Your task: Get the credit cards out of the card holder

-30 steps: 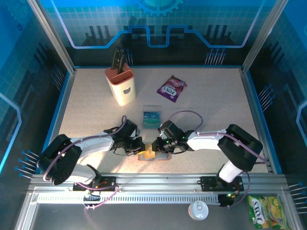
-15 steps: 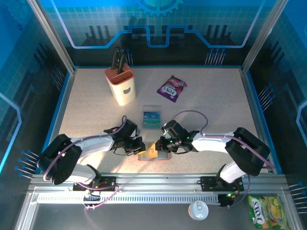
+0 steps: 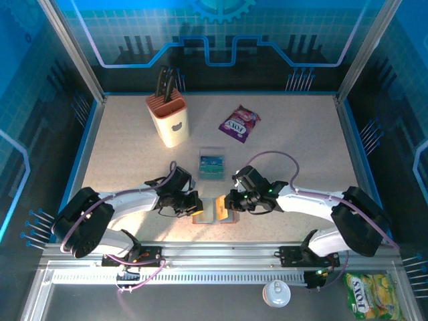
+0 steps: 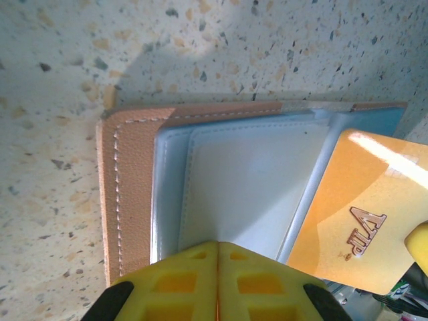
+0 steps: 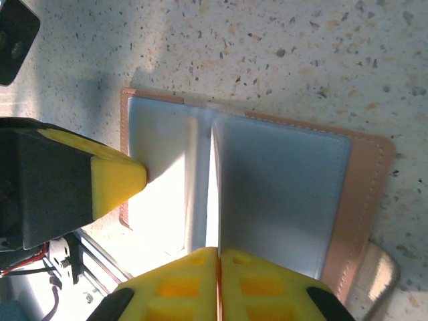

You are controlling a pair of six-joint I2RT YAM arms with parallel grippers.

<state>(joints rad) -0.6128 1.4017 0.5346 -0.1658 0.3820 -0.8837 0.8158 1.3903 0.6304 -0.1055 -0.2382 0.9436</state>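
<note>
Right gripper (image 5: 219,257) grips orange card (image 4: 348,207); left gripper (image 4: 217,249), clenched, pins card holder (image 4: 127,194) near tray (image 3: 212,152).

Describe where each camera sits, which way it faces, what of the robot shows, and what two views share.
Top: above and behind, looking down at the table; both arms, left gripper and right gripper at the wallet.
Left wrist: on the left arm, looking down at the orange card; own shut fingers.
Right wrist: on the right arm, looking down; own shut fingers, left gripper's tip.
Shared: both wrist views show the open wallet.
</note>
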